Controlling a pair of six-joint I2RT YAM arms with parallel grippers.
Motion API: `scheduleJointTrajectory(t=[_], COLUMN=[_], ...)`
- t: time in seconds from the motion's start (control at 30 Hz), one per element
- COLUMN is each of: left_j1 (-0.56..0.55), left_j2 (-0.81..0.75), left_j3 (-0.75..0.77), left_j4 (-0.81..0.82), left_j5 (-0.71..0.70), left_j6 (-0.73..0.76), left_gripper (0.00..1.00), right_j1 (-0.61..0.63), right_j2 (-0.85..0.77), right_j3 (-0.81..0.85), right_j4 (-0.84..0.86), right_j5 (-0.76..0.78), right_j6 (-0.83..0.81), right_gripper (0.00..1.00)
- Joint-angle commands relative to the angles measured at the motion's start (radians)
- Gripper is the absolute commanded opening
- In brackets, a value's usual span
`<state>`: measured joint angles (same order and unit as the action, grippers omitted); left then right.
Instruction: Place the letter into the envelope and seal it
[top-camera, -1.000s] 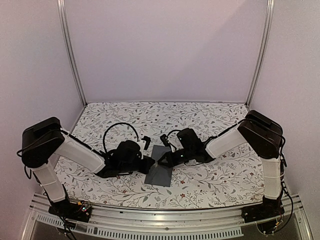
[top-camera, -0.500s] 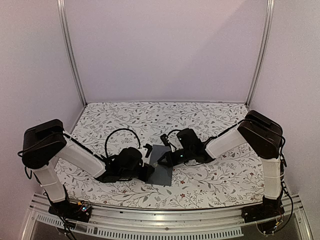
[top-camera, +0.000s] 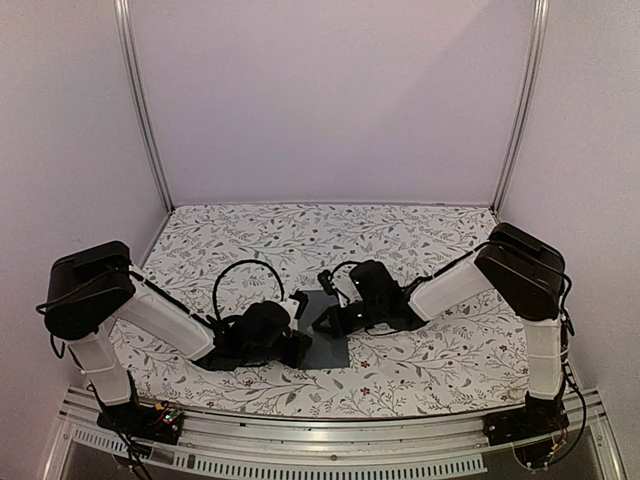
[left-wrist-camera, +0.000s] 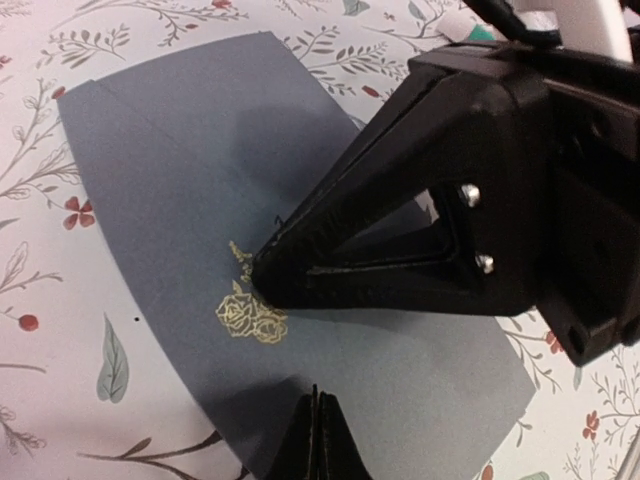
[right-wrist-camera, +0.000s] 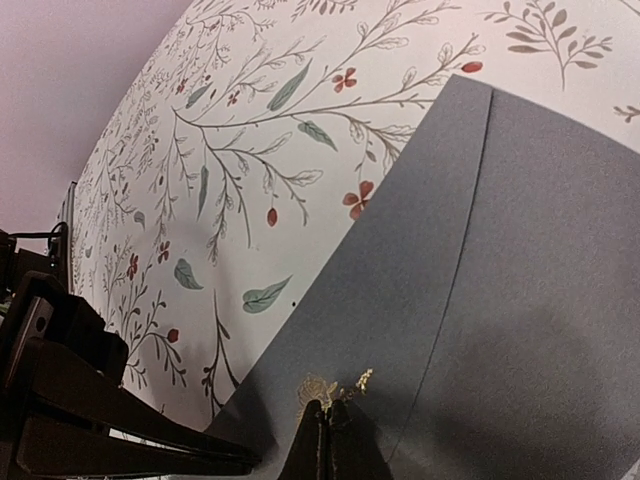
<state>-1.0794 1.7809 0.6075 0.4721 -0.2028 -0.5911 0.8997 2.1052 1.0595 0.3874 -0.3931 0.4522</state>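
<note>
Floral tabletop (top-camera: 420, 240), envelope (left-wrist-camera: 180, 150) flat; left end effector (left-wrist-camera: 318, 440) and right end effector (right-wrist-camera: 325, 435), both closed, touch it; I'd press evenly.

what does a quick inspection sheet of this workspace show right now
surface: floral tablecloth, flat
job's things: dark grey envelope lying flat, gold rose on it; letter not in view
clutter: teal-and-white item, mostly hidden
grippers: left gripper shut, tip over the envelope's near part; right gripper shut, tip beside the rose
cables: black cable loops at both wrists
surroundings: pale walls, metal frame posts
</note>
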Motion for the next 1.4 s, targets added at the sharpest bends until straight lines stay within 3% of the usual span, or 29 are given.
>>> scheduleJointTrajectory(t=[0.0, 0.47, 1.37], left_j1=[-0.013, -0.017, -0.023], left_j2=[0.045, 0.049, 0.055], left_j3=[0.011, 0.017, 0.026], left_j4=[-0.082, -0.093, -0.099], left_j5=[-0.024, -0.031, -0.026], left_j6=[-0.015, -0.018, -0.008], left_gripper=[0.0, 0.0, 0.0], right_j1=[0.062, 0.079, 0.015], right_j2=[-0.027, -0.072, 0.092], right_j3=[-0.023, -0.014, 0.152], right_j4=[-0.099, -0.209, -0.303], right_j5=[0.04, 0.239, 0.298], right_j6=[-0.005, -0.005, -0.043], right_gripper=[0.0, 0.0, 0.0])
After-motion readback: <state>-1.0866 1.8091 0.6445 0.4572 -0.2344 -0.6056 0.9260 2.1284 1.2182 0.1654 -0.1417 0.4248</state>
